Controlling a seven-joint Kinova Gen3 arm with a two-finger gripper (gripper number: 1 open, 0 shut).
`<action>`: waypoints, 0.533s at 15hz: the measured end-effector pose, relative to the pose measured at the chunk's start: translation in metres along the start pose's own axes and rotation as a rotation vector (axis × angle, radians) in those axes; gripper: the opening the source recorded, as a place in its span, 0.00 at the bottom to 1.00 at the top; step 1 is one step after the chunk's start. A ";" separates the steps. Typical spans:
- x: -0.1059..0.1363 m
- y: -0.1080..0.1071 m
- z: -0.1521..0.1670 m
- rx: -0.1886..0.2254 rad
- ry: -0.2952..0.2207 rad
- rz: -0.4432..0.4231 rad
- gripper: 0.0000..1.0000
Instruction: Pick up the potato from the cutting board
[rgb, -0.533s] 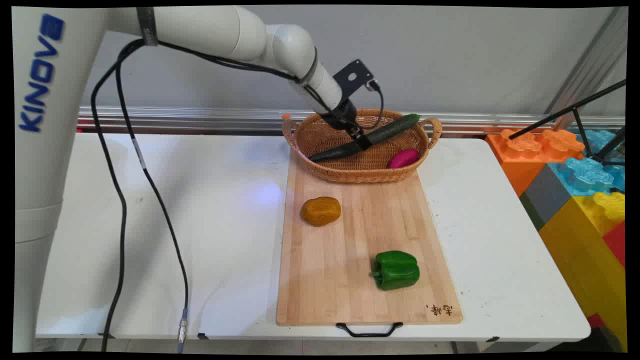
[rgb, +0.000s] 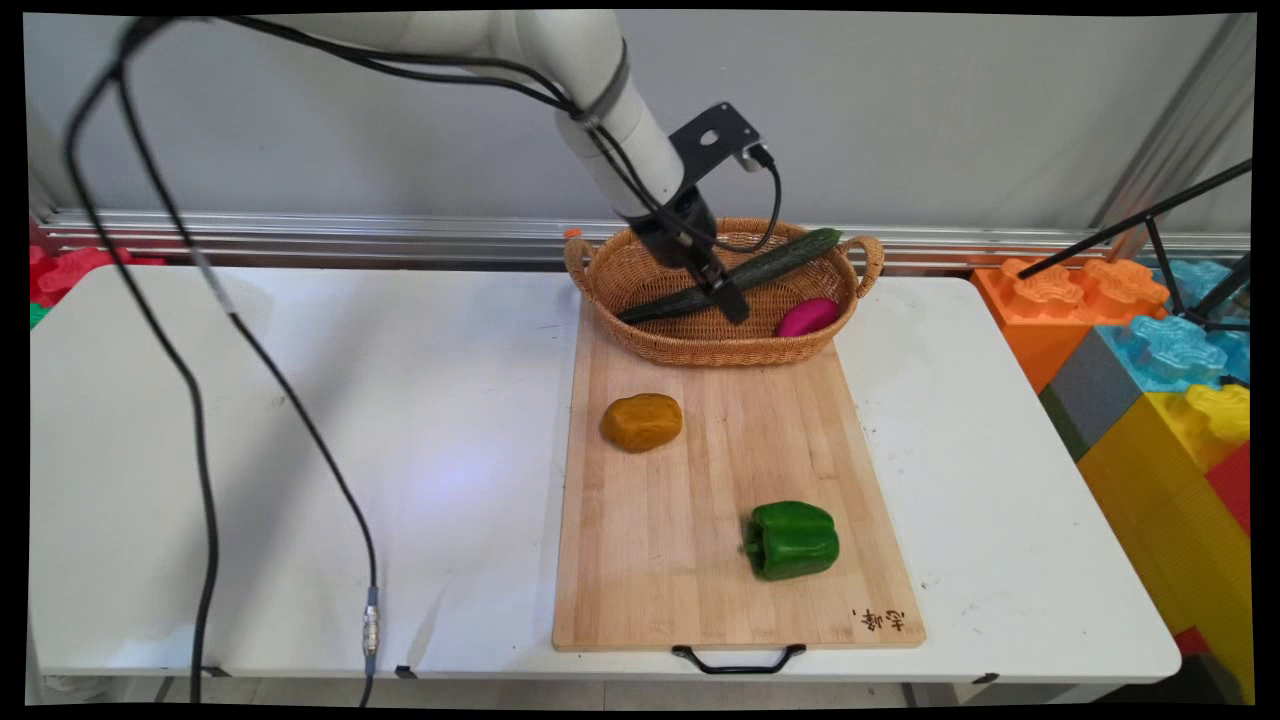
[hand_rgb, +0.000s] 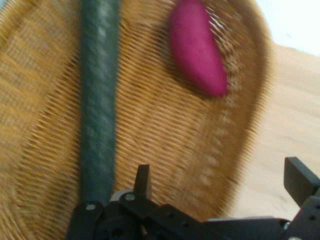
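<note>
As seen from the left of the main frame: black cables (rgb: 300, 410) hanging down across the white bench (rgb: 400, 450). Further right, a wooden cutting board (rgb: 700, 470) lying lengthwise toward the wall, with an orange-brown lump (rgb: 641, 421) at its upper left and a green pepper (rgb: 792, 540) at its lower right, well apart from each other.

At the board's far end, upper centre of the frame, a wicker basket (rgb: 700, 345). Inside it, a long dark cucumber (rgb: 780, 258), axis running from lower left to upper right, its upper tip resting over the basket's rim. Near the basket's right wall, a magenta vegetable (rgb: 807, 316), apart from the cucumber.

Above the basket, the pincer (rgb: 728, 300), crossing in front of the cucumber's middle.

From the hand view: pincer (hand_rgb: 220, 172) spread wide, holding nothing, only basket weave, the basket's rim and some of the board between the two fingers. Cucumber (hand_rgb: 99, 100) running top to bottom along the left of that frame, just outside the left finger, not between the fingers. Cannot tell whether finger and cucumber touch. Magenta vegetable (hand_rgb: 197, 50) at the top centre, ahead of the gap.

At the far right of the main frame, big coloured toy blocks (rgb: 1150, 340) beside the bench.
</note>
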 end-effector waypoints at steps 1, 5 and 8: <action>-0.005 0.007 -0.008 -0.019 -0.018 0.000 1.00; -0.038 0.027 -0.028 -0.086 -0.083 0.006 1.00; -0.067 0.032 -0.026 -0.107 -0.110 0.017 1.00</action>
